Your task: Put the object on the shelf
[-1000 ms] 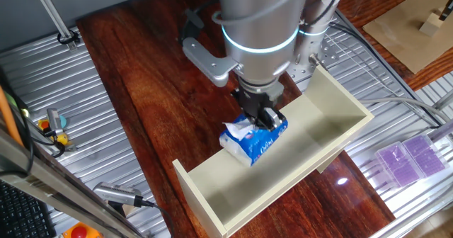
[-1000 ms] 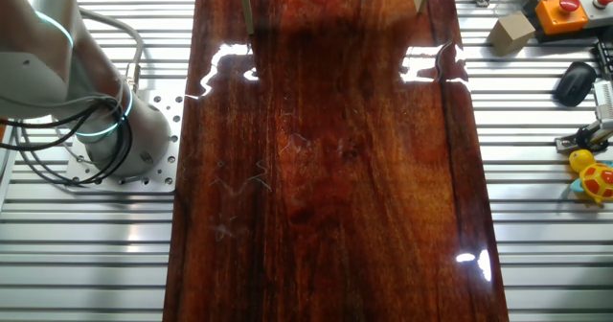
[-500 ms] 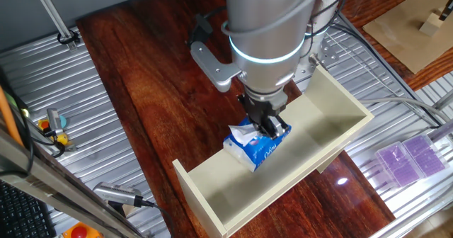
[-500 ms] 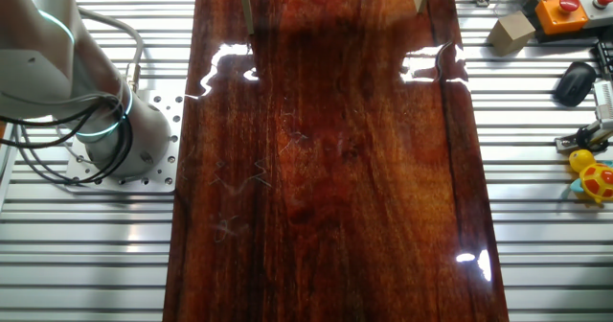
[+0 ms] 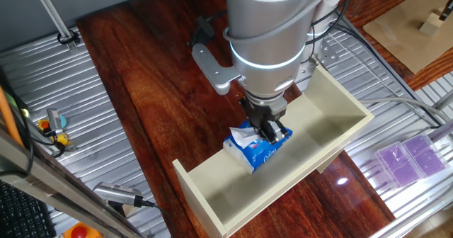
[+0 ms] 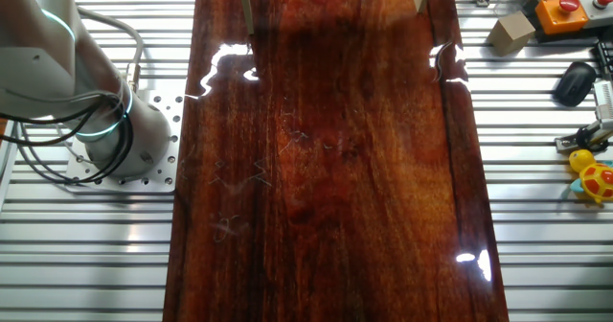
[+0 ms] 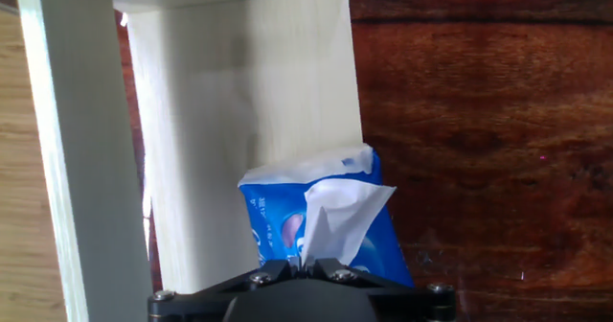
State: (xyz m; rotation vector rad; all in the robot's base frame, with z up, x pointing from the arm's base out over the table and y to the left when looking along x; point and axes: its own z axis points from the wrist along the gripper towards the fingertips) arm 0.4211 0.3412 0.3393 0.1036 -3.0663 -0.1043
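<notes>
Hand view, bottom centre: the black two-finger gripper (image 7: pixel 306 264) has its fingers clamped on the soft blue-and-white tissue pack (image 7: pixel 321 221), which straddles the right edge of the long cream open shelf (image 7: pixel 239 102). Released here, it could tip onto the dark wooden surface (image 7: pixel 479 121) (only partly over the panel).

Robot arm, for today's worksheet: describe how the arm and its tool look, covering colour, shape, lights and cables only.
The arm is a thick silver-grey cylinder ringed by a glowing pale-cyan band, with a grey bracket jutting from its side. Its tool is small, black and two-fingered. In the other fixed view, the arm's base sits on a square perforated metal plate, with black cables looping around it.
</notes>
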